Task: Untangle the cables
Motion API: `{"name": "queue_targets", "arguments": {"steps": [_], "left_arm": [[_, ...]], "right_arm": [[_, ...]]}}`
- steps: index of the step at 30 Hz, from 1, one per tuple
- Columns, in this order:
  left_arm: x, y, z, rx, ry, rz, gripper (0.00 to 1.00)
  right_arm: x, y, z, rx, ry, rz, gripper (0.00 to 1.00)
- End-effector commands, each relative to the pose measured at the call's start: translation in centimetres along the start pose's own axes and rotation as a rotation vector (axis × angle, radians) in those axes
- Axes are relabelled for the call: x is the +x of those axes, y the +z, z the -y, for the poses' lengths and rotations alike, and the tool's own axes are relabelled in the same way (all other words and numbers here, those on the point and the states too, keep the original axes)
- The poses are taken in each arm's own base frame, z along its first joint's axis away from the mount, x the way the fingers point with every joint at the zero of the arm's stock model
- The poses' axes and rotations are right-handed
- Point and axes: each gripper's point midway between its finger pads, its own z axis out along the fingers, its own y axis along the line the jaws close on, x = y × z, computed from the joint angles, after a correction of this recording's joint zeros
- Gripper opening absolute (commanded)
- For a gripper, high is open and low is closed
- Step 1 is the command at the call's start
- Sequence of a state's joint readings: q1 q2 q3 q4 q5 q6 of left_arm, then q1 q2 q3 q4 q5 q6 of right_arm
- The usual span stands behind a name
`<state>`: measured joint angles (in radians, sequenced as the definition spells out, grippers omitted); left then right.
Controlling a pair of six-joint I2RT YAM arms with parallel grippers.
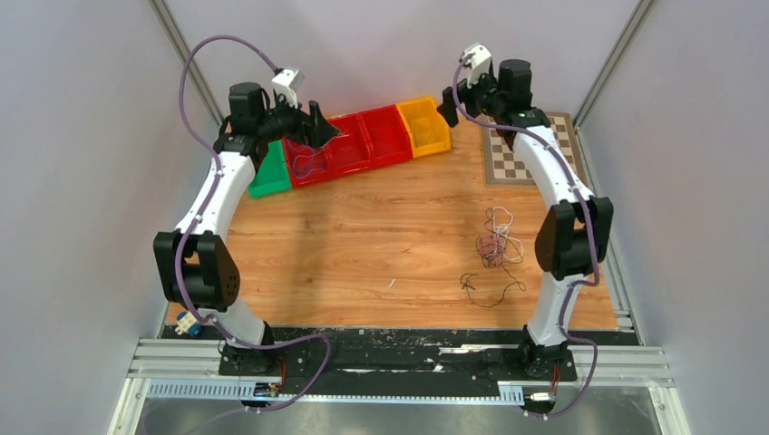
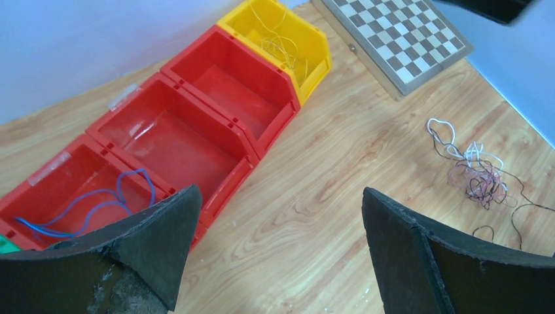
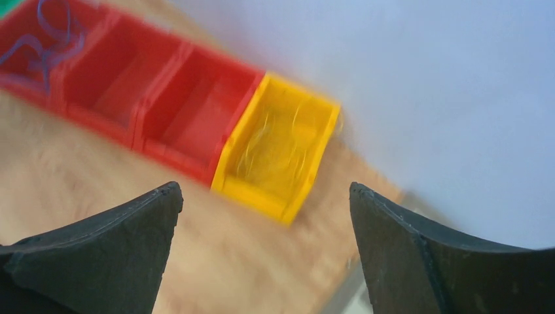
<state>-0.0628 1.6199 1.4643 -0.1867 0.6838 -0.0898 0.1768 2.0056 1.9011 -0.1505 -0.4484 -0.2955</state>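
From my station I see the left tool (image 1: 317, 127) hanging over the row of bins at the far side of the surface (image 1: 363, 254). Its two dark fingers are spread wide, with nothing between them. The right tool (image 1: 451, 101) sits high at the far end, just beside the yellow bin (image 1: 426, 127). Its wrist view is blurred, but the fingers there also stand well apart and hold nothing. The tangle of cables (image 1: 494, 243) lies on the bare wood near the right arm, well apart from both tools. It is a knot of white, pink and dark strands, with one white loop reaching towards the checkerboard (image 1: 530, 154). A thin black cable (image 1: 485, 288) trails out of the knot on the near side. I cannot tell whether it is separate from the rest. The three red bins (image 2: 163, 131) stand touching in a line, with a green bin (image 1: 270, 177) at the left end and the yellow one at the right end. A blue cable (image 2: 98, 203) is coiled loosely in the red bin nearest the green one, and the other two show only their red floors. Fine pale wires (image 2: 281, 46) lie inside the yellow bin. Clear label strips (image 2: 124, 97) are clipped to the back rims of two red bins, and I can read no writing on them from any view.
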Motion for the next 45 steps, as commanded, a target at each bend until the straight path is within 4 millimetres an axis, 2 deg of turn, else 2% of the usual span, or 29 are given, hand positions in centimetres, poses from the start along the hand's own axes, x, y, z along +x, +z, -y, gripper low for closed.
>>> {"name": "queue_targets", "arguments": {"steps": [1, 6, 7, 8, 9, 10, 11, 12, 13, 14, 15, 16, 18, 21, 23, 26, 29, 32, 35, 37, 39, 43, 45], "left_arm": [[2.8, -0.3, -0.2, 0.024, -0.032, -0.131, 1.0], [3.8, -1.3, 0.9, 0.014, -0.071, -0.095, 1.0], [3.8, -1.9, 1.3, 0.01, -0.063, -0.091, 1.0], [3.9, -2.2, 1.4, 0.004, -0.052, -0.091, 1.0], [4.0, -2.8, 1.8, -0.006, -0.048, -0.092, 1.0], [3.7, -3.4, 2.2, -0.005, -0.034, -0.086, 1.0], [4.5, -3.7, 2.6, 0.006, -0.044, -0.107, 1.0], [4.4, -4.2, 3.1, 0.015, -0.025, -0.105, 1.0], [5.3, -4.5, 3.4, 0.019, -0.034, -0.126, 1.0], [5.4, -4.9, 3.6, 0.016, -0.022, -0.125, 1.0], [6.3, -5.2, 3.6, 0.009, -0.025, -0.147, 1.0], [6.3, -5.6, 3.8, 0.009, 0.003, -0.148, 1.0], [7.2, -6.4, 4.2, 0.015, 0.024, -0.176, 1.0], [8.5, -7.3, 5.7, 0.069, 0.025, -0.211, 1.0], [8.4, -7.8, 7.1, 0.133, 0.028, -0.203, 1.0], [8.2, -8.3, 8.6, 0.201, 0.02, -0.189, 0.99], [8.4, -8.7, 9.8, 0.266, 0.026, -0.18, 0.89], [9.2, -9.0, 11.5, 0.349, 0.049, -0.175, 0.77], [10.6, -8.6, 13.0, 0.405, 0.081, -0.199, 0.72], [11.9, -8.2, 13.8, 0.435, 0.082, -0.223, 0.7], [13.5, -7.5, 14.7, 0.472, 0.074, -0.242, 0.67], [15.6, -5.9, 16.7, 0.534, 0.077, -0.264, 0.58], [16.7, -4.8, 16.7, 0.523, 0.079, -0.284, 0.51]], "right_arm": [[5.9, -9.8, -4.7, -0.171, 0.02, -0.354, 1.0], [13.3, -21.1, -10.7, -0.311, 0.062, -0.655, 1.0], [15.6, -23.1, -12.1, -0.335, 0.075, -0.723, 1.0], [16.5, -24.5, -12.6, -0.335, 0.061, -0.76, 1.0], [18.9, -26.2, -13.4, -0.337, 0.068, -0.832, 1.0], [20.4, -27.6, -13.7, -0.318, 0.061, -0.886, 1.0], [22.1, -28.5, -13.9, -0.301, 0.058, -0.931, 1.0], [23.6, -29.1, -13.9, -0.278, 0.056, -0.965, 1.0], [25.0, -29.2, -14.0, -0.254, 0.055, -0.979, 0.99], [26.0, -29.2, -14.0, -0.237, 0.054, -0.975, 0.99], [26.8, -29.0, -14.3, -0.234, 0.06, -0.97, 0.97], [27.5, -28.7, -14.6, -0.231, 0.067, -0.959, 0.94], [27.9, -27.5, -15.1, -0.256, 0.077, -0.917, 0.82], [26.3, -24.7, -16.4, -0.334, 0.096, -0.809, 0.53], [23.6, -22.4, -17.8, -0.418, 0.089, -0.706, 0.3], [18.5, -19.5, -20.2, -0.548, 0.041, -0.545, 0.03], [13.3, -17.9, -23.3, -0.685, -0.035, -0.392, 0.0], [8.4, -17.4, -27.3, -0.813, -0.142, -0.257, 0.0], [5.4, -17.9, -29.8, -0.89, -0.195, -0.169, 0.0], [5.3, -18.2, -30.1, -0.91, -0.195, -0.158, 0.0], [6.1, -18.3, -30.3, -0.914, -0.204, -0.168, 0.0], [6.7, -18.3, -30.8, -0.926, -0.219, -0.171, 0.0], [8.1, -17.8, -30.9, -0.919, -0.232, -0.203, 0.0]]}}
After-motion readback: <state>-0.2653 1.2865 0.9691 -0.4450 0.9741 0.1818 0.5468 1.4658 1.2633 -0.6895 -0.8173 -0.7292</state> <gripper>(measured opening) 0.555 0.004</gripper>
